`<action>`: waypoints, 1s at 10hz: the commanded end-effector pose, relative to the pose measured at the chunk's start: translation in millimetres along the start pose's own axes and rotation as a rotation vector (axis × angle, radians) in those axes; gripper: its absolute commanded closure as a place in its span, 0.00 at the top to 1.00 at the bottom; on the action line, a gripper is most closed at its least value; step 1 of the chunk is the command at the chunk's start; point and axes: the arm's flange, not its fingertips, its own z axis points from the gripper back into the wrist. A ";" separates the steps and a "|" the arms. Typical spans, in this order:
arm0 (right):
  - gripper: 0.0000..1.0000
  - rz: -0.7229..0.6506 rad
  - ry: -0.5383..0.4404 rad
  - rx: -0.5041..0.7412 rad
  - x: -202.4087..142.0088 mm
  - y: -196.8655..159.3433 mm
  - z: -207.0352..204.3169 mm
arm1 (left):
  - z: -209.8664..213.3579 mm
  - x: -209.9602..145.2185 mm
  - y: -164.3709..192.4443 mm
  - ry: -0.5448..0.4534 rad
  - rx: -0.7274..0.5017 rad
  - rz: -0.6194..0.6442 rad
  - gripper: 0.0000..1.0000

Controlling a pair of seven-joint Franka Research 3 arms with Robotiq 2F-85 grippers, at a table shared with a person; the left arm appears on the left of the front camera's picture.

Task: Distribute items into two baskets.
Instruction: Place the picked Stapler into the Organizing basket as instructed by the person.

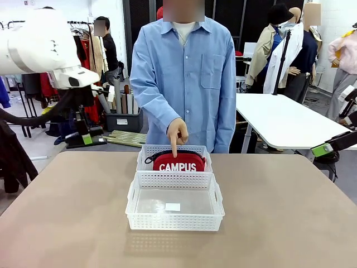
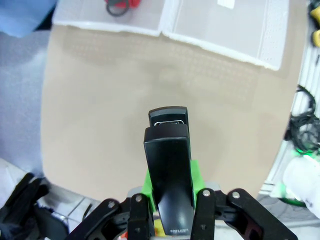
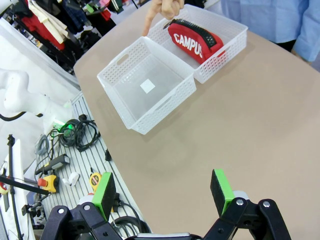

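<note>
Main risk from here: the black stapler (image 2: 169, 175) sticks out well past the left gripper (image 2: 170, 210), held around its middle only, so a quick swing or wrist roll could let it pivot in the pads or slip out over the tan table (image 1: 290, 212). The left arm sits high at the table's left side, well apart from both baskets, so there's a long carry for that to happen. Second risk: the person's hand (image 1: 177, 133) is pointing down into the far basket (image 1: 146, 153), fingertip at the red CAMPUS pouch (image 1: 178, 162), which lies inside it. If the point means "stapler goes here", the drop lands right where the hand is, so contact is possible unless it clears first. If it's meant for the empty near basket (image 1: 136, 215), releasing from too high could bounce the stapler off the rim, since the two baskets sit touching, end to end. I can't tell which basket is intended. Jaws: left is clamped tight on the stapler, green pads against its sides, nose pointing away from the wrist. The right gripper (image 3: 165, 192) has its jaws spread wide with nothing between them, hovering off the table's right side, touching nothing.
</note>
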 end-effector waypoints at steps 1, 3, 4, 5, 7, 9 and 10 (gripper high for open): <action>1.00 0.004 -0.013 0.005 1.3 0.7 -0.1 | -1.7 9.9 -18.5 0.031 0.047 -0.009 0.05; 1.00 0.004 -0.013 0.005 1.3 0.7 -0.1 | -9.6 24.2 -32.8 0.038 0.034 -0.063 0.05; 1.00 0.004 -0.013 0.005 1.3 0.7 -0.1 | -12.9 28.3 -41.0 0.012 0.015 -0.125 0.05; 1.00 0.004 -0.013 0.005 1.3 0.7 -0.1 | -17.0 31.9 -45.6 -0.008 0.003 -0.144 0.05; 1.00 0.004 -0.013 0.005 1.3 0.7 -0.1 | -26.7 41.1 -47.4 -0.065 -0.037 -0.180 0.05; 1.00 0.004 -0.013 0.005 1.3 0.7 -0.1 | -37.3 63.3 -55.2 -0.064 -0.035 -0.262 0.05; 1.00 0.004 -0.013 0.005 1.3 0.7 -0.1 | -40.9 76.4 -61.4 -0.059 -0.037 -0.297 0.05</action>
